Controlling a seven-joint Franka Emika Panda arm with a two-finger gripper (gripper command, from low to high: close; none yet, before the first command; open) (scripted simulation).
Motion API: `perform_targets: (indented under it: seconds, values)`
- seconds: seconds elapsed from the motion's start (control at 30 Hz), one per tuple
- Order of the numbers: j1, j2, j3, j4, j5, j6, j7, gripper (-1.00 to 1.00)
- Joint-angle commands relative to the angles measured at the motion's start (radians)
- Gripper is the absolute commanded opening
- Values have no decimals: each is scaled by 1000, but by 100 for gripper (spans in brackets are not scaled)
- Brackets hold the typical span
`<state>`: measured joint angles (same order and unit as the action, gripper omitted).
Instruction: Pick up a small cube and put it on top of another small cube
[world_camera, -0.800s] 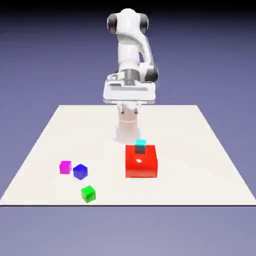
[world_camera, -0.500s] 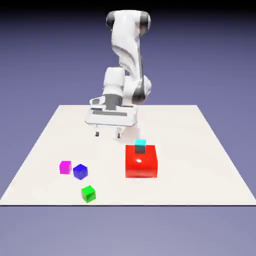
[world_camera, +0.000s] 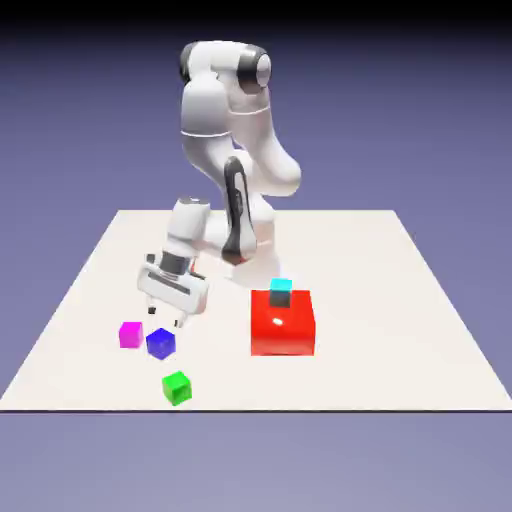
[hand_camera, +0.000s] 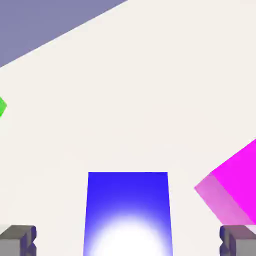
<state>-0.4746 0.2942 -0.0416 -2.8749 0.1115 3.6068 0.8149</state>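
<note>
The gripper has its two fingertips spread wide with nothing between them, and it hangs tilted just above the blue cube. In the hand view that cube lies centred between the tips, touching neither. It sits on the table, toward the exterior view's left. Just beside it, further left, is the pink cube; the green cube is nearer the table's front edge. Well apart, to the right, a cyan cube shows at the big red block.

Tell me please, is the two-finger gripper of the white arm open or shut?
Open: the gripper's grey fingertips stand wide apart, with the small dark-blue cube between them, touching neither.
</note>
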Motion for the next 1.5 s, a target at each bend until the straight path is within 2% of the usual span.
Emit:
perform_targets:
  seconds: [0.0, 0.2, 0.23, 0.53, 0.6, 1.47]
  values:
    - [-5, 36, 2, 18, -6, 18, 4, 0]
    - [-31, 225, 15, 113, -37, 112, 26, 0]
    - [-31, 225, 15, 113, -37, 112, 26, -100]
    - [9, -65, -4, -32, 11, -32, -7, -100]
    - [10, -72, -5, -36, 12, -36, -8, -100]
    - [669, -449, -947, 87, -61, -457, -817, -100]
